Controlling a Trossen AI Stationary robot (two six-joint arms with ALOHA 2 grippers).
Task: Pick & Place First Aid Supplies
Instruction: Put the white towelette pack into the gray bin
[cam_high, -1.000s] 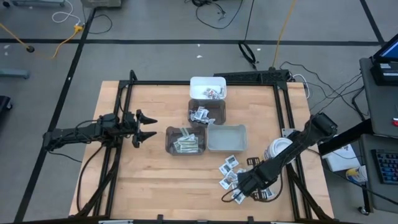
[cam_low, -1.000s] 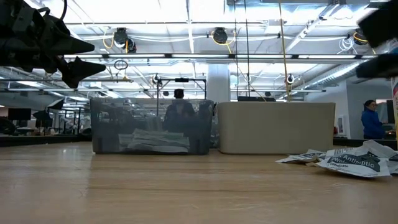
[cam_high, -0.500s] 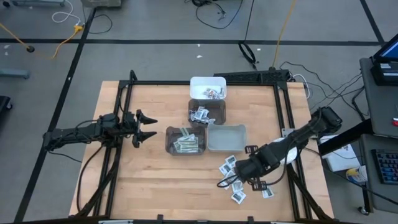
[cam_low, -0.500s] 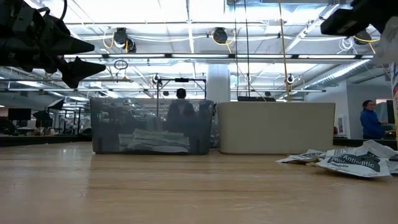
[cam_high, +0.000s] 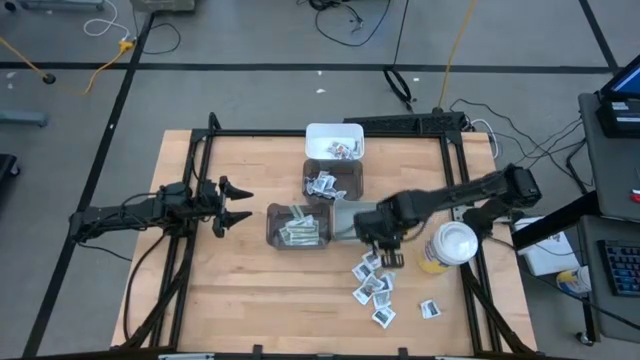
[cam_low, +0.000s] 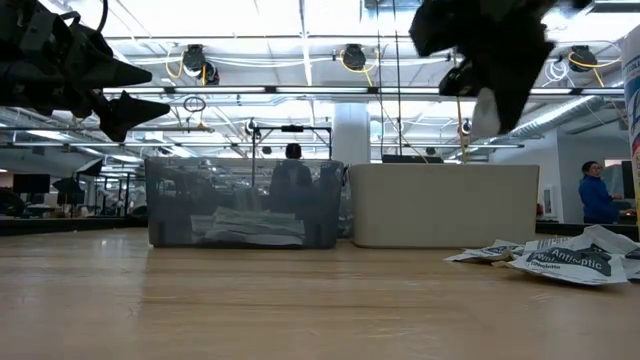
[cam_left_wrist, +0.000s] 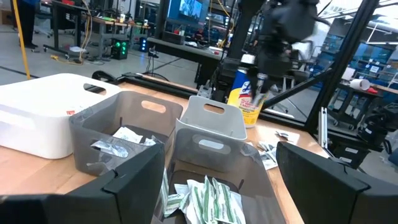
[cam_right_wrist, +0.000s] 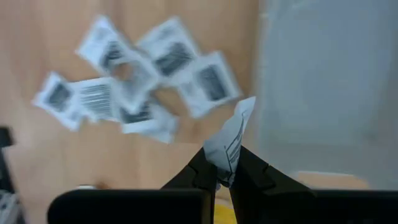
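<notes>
Gripping: right gripper (cam_right_wrist: 221, 177), fingers pinched together on a white sachet (cam_right_wrist: 231, 140), above the edge of the pale bin (cam_high: 365, 222).
Loose sachets (cam_high: 372, 280): scattered on the table (cam_high: 230, 290) just beside the pale bin.
Yellow canister (cam_high: 447, 245): upright near the sachets.
Left gripper (cam_high: 232, 205): fingers apart, holding nothing, well apart from the bins.

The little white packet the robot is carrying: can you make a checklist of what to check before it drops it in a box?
1. Right end effector shut on the white packet: ok.
2. Packet lifted clear of the loose pile: ok.
3. Pale empty bin has room: ok.
4. Packet exactly over that bin: cannot tell, it hangs near the bin's edge.
5. Left end effector open, waiting far off: ok.
6. Yellow canister out of the path: ok.
</notes>
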